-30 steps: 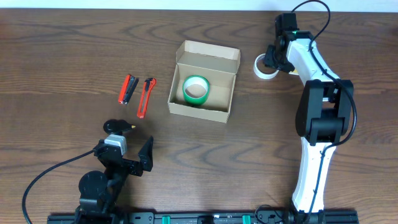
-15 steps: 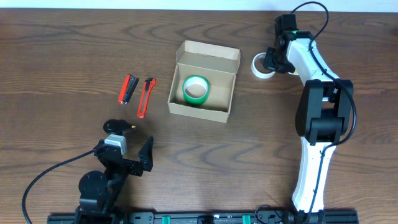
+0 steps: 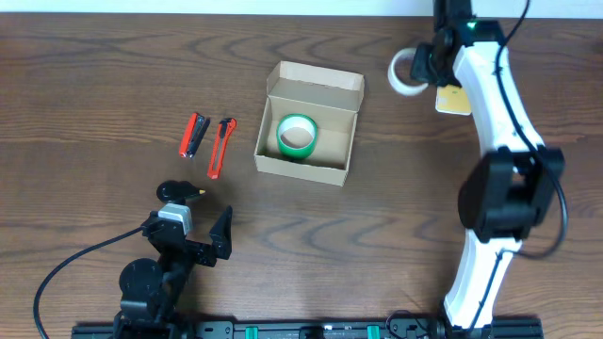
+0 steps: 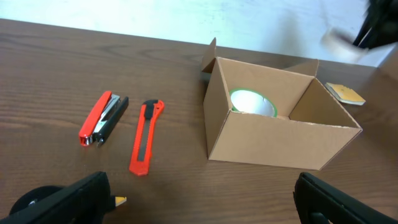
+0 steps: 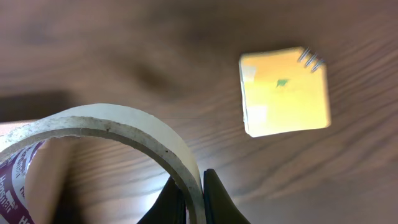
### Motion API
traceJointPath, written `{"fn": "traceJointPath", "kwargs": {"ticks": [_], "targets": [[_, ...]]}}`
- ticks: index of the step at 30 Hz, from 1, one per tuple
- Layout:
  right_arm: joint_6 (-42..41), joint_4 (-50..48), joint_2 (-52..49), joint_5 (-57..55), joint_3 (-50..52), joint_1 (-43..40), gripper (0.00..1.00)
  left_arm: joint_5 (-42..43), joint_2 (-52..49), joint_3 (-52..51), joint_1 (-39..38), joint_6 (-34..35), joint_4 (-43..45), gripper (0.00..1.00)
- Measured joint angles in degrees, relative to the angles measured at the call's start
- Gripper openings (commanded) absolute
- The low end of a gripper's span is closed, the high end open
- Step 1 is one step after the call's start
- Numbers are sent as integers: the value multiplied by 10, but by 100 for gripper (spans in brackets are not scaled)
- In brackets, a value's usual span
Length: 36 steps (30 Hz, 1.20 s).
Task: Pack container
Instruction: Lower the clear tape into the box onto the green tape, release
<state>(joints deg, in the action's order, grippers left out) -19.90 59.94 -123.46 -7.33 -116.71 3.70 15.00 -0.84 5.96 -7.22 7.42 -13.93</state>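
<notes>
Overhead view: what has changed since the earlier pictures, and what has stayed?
The right gripper, jaws shut on the white tape roll, has lifted it off the table and carried it toward the far edge, uncovering a yellow notepad. The container, green tape roll, stapler, cutter and left gripper stayed put.

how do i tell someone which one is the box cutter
Find the open tan cardboard box in the middle of the dark wooden table. Left of it lie two slim red tools; the orange-red box cutter is the one nearer the box, longer and flatter than the red and black stapler beside it.
</notes>
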Motion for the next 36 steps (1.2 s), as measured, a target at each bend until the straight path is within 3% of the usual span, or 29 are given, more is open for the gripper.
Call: {"fn": "traceJointPath", "kwargs": {"ticks": [6,18,36], "targets": [[3,21,70,10,-15,82,5,0,0,0,0,0,0,96],[-37,45,28,20,-16,286,6,0,0,0,0,0,0,95],[-125,43,-74,-58,-14,324,8,0,0,0,0,0,0,95]]}}
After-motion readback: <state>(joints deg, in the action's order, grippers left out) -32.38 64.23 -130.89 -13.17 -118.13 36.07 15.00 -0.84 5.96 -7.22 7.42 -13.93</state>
